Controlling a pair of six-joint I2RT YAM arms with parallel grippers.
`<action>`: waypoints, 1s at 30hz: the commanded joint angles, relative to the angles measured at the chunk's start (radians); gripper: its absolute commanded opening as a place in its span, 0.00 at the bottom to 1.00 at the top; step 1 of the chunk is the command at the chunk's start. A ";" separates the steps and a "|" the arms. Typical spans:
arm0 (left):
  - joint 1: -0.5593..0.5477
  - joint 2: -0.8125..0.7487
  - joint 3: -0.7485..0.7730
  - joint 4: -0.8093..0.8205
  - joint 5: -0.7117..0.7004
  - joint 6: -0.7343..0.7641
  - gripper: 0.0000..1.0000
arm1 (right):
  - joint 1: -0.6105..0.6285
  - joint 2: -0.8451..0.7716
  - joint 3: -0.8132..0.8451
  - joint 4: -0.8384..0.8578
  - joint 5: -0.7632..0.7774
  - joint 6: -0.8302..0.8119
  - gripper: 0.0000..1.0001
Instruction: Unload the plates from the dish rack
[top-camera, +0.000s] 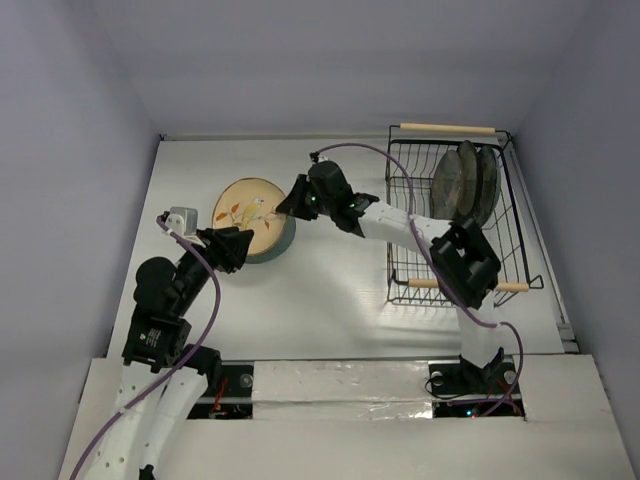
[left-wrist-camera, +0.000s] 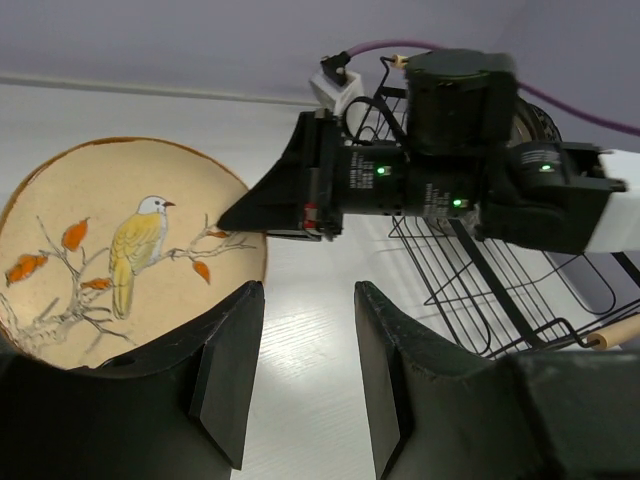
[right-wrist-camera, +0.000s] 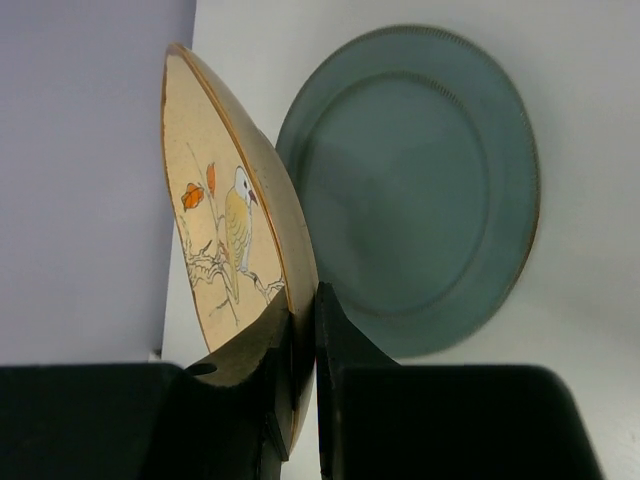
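My right gripper (top-camera: 283, 208) (right-wrist-camera: 304, 330) is shut on the rim of the tan plate (top-camera: 245, 213) (right-wrist-camera: 215, 230) with a bird and leaf motif and holds it above the teal-blue plate (top-camera: 280, 243) (right-wrist-camera: 420, 190), which lies flat on the table. The tan plate (left-wrist-camera: 120, 250) also shows in the left wrist view. My left gripper (top-camera: 243, 245) (left-wrist-camera: 308, 305) is open and empty, close to the near edge of both plates. Three dark plates (top-camera: 465, 182) stand upright in the black wire dish rack (top-camera: 405, 270) at the right.
The rack has two light wooden handles (top-camera: 447, 128), one far and one near. Grey walls close the table at the back and sides. A white cable connector (top-camera: 181, 217) sits on my left wrist. The table's near edge lies just ahead of the arm bases.
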 joint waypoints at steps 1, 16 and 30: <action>0.003 0.001 0.038 0.028 0.005 0.009 0.38 | -0.015 0.007 0.109 0.280 -0.039 0.120 0.00; 0.003 0.027 0.038 0.035 0.022 0.006 0.38 | 0.005 0.164 0.052 0.385 -0.005 0.196 0.00; 0.012 0.058 0.044 0.020 -0.034 0.014 0.38 | 0.054 0.199 0.109 0.216 0.085 0.076 0.74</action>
